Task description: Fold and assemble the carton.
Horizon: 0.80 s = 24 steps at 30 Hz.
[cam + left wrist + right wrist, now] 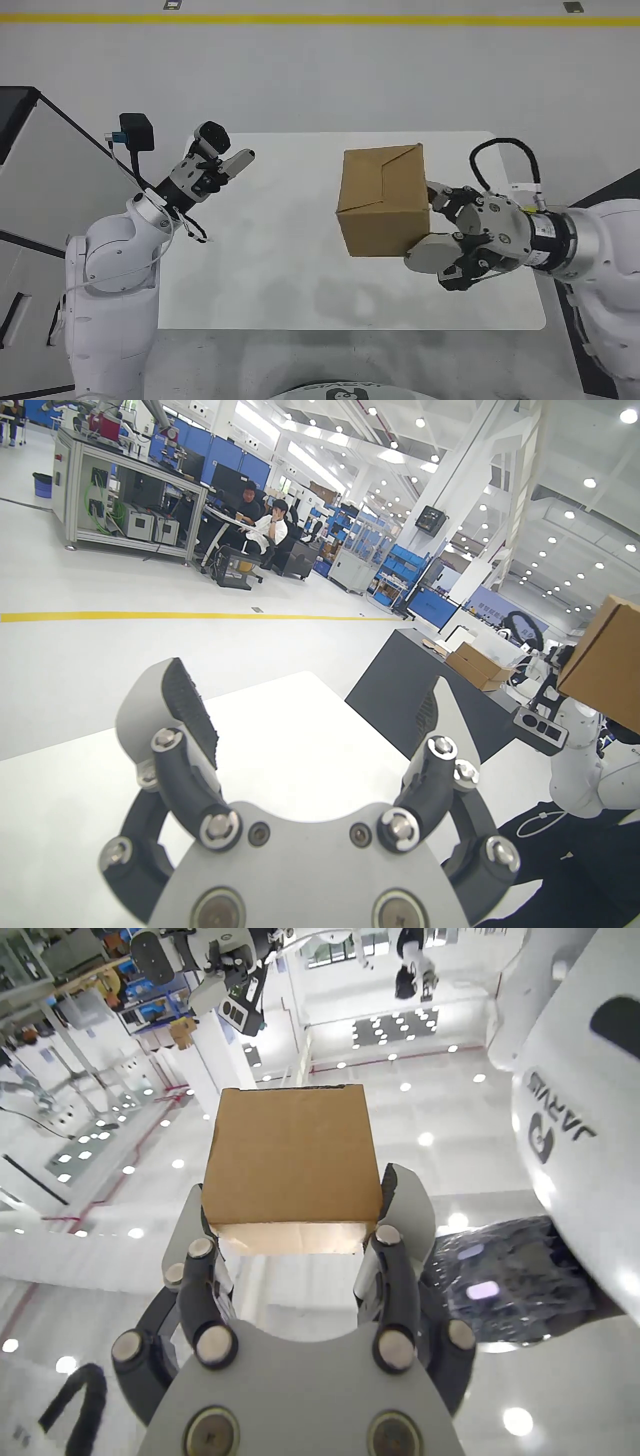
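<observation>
A brown carton (382,200) hangs over the right part of the white table (290,270), its folded flaps facing the top camera. My right gripper (432,222) is shut on it from the right side. In the right wrist view the carton (290,1153) sits between the two fingers of the right gripper (295,1188), with a closed side toward the camera. My left gripper (228,150) is open above the table's far left corner, holding nothing. In the left wrist view the left gripper (307,680) has its fingers spread wide, and the carton (605,660) shows far off.
A dark side table (400,680) with flat brown boxes (480,665) stands beyond the white table's right end. A grey panel (50,170) stands at the left. A yellow floor line (320,18) runs behind the table.
</observation>
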Each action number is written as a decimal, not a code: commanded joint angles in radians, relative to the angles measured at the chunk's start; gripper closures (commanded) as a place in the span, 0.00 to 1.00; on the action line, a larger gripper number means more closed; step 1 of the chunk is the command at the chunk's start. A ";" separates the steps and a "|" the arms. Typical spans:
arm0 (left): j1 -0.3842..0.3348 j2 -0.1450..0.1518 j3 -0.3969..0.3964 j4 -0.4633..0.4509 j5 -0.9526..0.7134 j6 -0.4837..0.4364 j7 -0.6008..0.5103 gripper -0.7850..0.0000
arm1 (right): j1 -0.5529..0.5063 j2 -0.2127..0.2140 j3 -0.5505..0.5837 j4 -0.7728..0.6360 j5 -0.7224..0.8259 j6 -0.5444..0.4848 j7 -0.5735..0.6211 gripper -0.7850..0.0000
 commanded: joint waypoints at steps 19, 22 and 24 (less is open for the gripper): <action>0.000 0.000 0.000 0.000 0.000 0.000 0.000 0.00 | 0.067 0.004 -0.047 0.115 0.407 -0.360 -0.081 1.00; 0.000 0.000 0.000 0.000 0.000 0.000 0.000 0.00 | 0.108 0.004 -0.071 0.165 0.512 -0.468 -0.101 1.00; 0.000 0.000 0.000 0.000 0.000 0.000 0.000 0.00 | 0.136 0.003 -0.098 0.205 0.568 -0.526 -0.122 1.00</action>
